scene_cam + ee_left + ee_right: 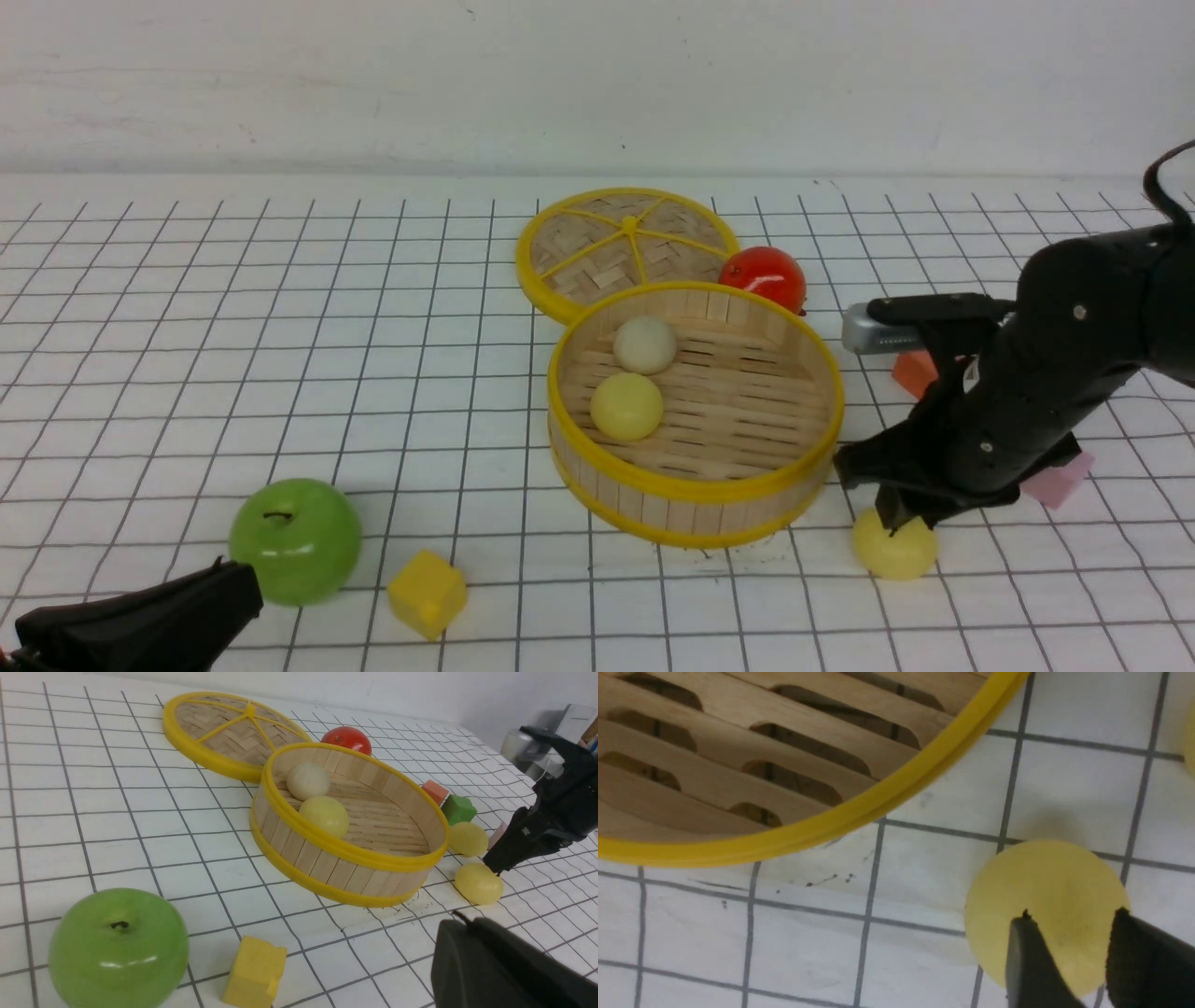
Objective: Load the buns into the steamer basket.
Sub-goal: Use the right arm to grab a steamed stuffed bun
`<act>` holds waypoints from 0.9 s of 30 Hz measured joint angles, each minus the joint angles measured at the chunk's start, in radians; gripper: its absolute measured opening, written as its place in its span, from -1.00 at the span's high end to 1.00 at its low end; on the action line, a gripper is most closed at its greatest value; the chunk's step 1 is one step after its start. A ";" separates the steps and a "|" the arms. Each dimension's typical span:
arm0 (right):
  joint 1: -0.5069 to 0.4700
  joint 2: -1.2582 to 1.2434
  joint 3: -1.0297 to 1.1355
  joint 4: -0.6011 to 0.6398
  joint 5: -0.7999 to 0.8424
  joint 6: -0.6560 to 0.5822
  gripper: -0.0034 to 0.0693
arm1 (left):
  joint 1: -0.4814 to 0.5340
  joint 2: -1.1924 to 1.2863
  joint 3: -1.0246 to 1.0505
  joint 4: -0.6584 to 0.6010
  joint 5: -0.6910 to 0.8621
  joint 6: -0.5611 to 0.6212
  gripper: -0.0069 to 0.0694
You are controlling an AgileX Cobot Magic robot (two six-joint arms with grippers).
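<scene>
The steamer basket (691,513) stands mid-table with an off-white bun (644,343) and a pale yellow bun (626,406) on its slatted floor. A third bun (894,551) lies on the table just right of the basket's front. My right gripper (892,523) hangs directly over it. In the right wrist view its fingers (1031,961) stand apart above the bun (1045,891), touching nothing. A fourth bun (468,838) lies clear of the basket's right side, hidden in the front view by my right arm. My left gripper (238,583) lies shut and empty at the near left.
A green apple (296,539) and a yellow cube (428,593) sit near my left gripper. The woven lid (597,245) and a red tomato (764,273) lie behind the basket. Orange (915,371), pink (1060,478) and green (459,809) blocks crowd round my right arm.
</scene>
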 joint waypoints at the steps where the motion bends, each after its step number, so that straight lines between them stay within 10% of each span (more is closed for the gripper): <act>1: 0.000 0.019 0.000 -0.003 -0.021 0.000 0.08 | 0.000 0.000 0.000 0.000 0.000 0.000 0.85; 27: 0.000 0.008 -0.002 -0.013 -0.007 -0.029 0.89 | 0.000 0.000 0.000 -0.004 0.000 0.000 0.80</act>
